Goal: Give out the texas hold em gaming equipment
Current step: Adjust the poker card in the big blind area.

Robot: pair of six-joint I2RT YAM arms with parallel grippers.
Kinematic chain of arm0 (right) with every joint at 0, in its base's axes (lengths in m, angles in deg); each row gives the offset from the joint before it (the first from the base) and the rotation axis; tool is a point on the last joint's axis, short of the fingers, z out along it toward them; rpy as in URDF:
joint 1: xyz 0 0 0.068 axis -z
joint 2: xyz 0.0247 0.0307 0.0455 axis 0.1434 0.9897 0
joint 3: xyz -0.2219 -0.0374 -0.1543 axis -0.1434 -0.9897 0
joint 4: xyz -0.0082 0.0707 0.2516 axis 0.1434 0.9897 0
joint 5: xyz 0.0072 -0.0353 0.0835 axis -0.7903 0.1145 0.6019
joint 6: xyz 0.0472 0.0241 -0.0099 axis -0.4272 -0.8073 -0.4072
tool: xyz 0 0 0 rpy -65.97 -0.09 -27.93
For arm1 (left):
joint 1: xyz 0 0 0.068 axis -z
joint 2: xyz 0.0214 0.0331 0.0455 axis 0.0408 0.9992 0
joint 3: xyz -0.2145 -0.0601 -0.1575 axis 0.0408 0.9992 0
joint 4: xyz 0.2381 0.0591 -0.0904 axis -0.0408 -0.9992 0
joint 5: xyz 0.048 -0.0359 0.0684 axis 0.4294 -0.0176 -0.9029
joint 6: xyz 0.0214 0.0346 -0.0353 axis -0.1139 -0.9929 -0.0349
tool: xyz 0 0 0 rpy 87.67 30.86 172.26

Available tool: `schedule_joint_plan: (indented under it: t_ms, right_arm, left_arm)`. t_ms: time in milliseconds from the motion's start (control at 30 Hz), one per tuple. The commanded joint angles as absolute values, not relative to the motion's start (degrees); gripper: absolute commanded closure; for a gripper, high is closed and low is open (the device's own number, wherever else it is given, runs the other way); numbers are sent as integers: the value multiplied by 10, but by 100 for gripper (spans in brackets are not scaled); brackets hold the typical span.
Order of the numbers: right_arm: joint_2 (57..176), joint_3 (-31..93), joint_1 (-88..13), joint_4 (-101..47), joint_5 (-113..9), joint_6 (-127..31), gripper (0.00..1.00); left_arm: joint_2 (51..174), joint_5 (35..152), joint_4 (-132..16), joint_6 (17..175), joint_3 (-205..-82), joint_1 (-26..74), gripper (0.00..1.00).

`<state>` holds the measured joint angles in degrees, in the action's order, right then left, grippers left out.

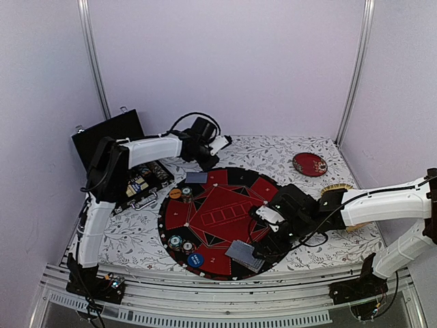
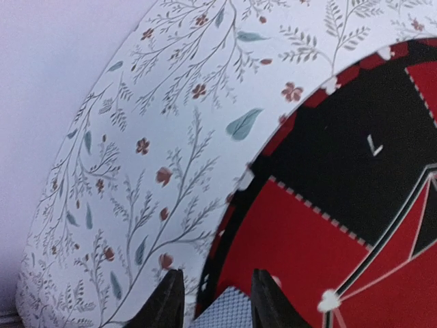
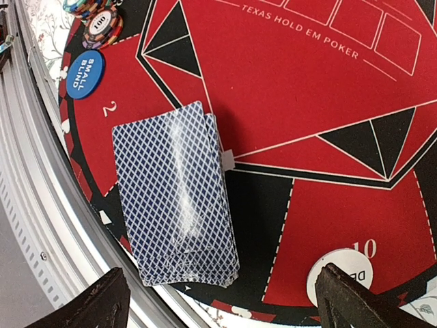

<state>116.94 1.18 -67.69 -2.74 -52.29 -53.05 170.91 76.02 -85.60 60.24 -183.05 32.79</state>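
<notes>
The round red and black poker mat [image 1: 225, 212] lies in the middle of the table. My left gripper [image 1: 207, 162] is open at the mat's far edge, just behind a single grey-blue card [image 1: 196, 177]; in the left wrist view a corner of that card [image 2: 229, 309] shows between the fingertips [image 2: 167, 301]. My right gripper [image 1: 263, 239] is open wide and empty above the deck [image 1: 246, 254] at the mat's near edge. In the right wrist view the deck [image 3: 174, 198] lies flat, with a white dealer disc [image 3: 341, 273] by the right finger. A blue small-blind disc [image 3: 85, 73] and striped chips [image 3: 102, 27] lie beyond.
An orange disc [image 1: 175, 193] and a chip [image 1: 186, 192] sit on the mat's left side. An open black case [image 1: 113, 140] stands at the back left. A dark red round plate [image 1: 309, 164] and a straw-coloured mat [image 1: 334, 188] lie at the right. A metal rail [image 1: 205, 301] runs along the near edge.
</notes>
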Motion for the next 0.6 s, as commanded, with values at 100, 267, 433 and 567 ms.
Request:
schedule_joint_plan:
  t_ms: [100, 267, 433, 567]
  right_arm:
    - [1169, 21, -673, -16, -530, -532, 3]
    - [1171, 19, -673, -18, -528, -533, 3]
    - [1171, 21, -673, -18, -527, -534, 3]
    - [1174, 24, -672, -18, -527, -533, 3]
  left_arm:
    - [1805, 685, -884, 724, -1902, 336, 70]
    - [1808, 670, -886, 727, -1875, 336, 76]
    - [1762, 686, -856, 734, -1775, 345, 78]
    - [1720, 695, -815, 731, -1701, 351, 78]
